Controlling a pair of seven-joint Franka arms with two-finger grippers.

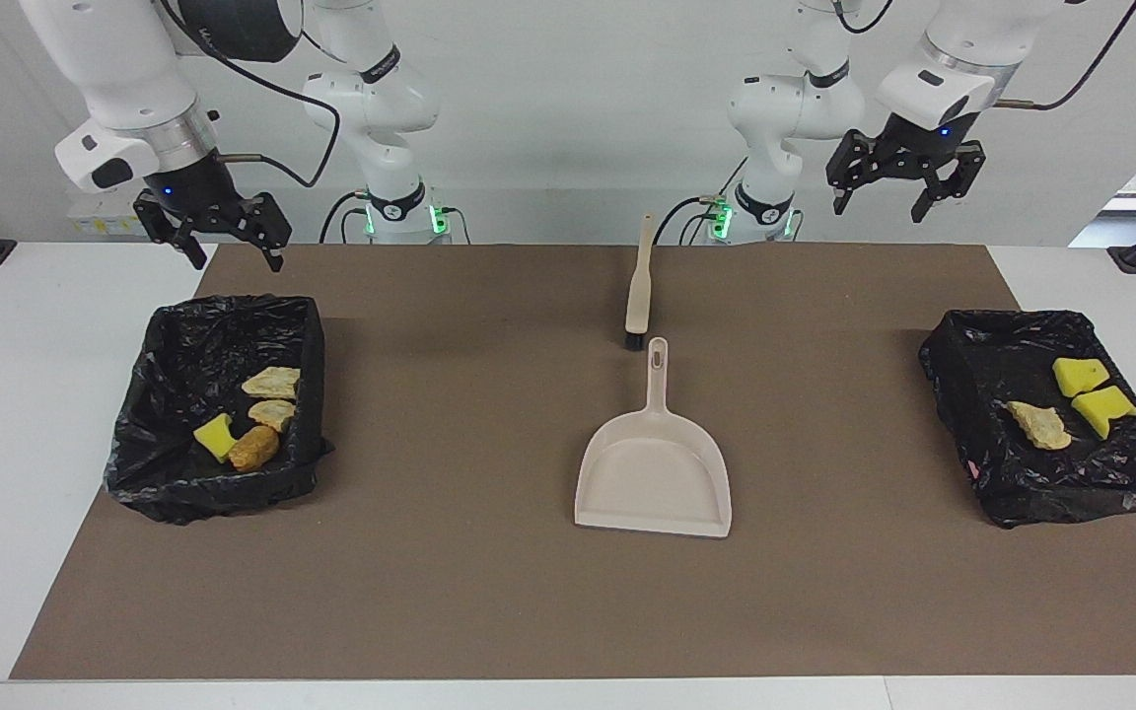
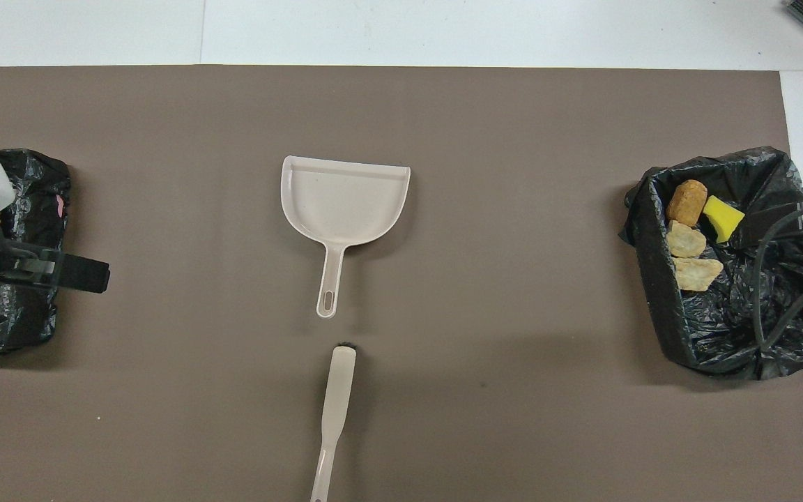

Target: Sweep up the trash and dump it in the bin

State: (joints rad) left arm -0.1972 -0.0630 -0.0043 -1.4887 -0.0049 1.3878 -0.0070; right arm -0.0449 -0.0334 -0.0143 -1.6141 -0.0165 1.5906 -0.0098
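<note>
Seven trash scraps [image 1: 254, 414] sit in two bins [image 1: 159, 434] at the tabletop [image 1: 35, 394] ends; left gripper [image 1: 903, 192] and right gripper [image 1: 218, 237] both spread, empty.

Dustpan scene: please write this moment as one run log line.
trash: all in two bins | dustpan: empty on mat | brush: beside its handle | left gripper, right gripper: raised, jaws open, empty

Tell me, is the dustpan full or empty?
Empty. The dustpan lies flat on the mat, its beige scoop bare, with no scraps in it.
</note>
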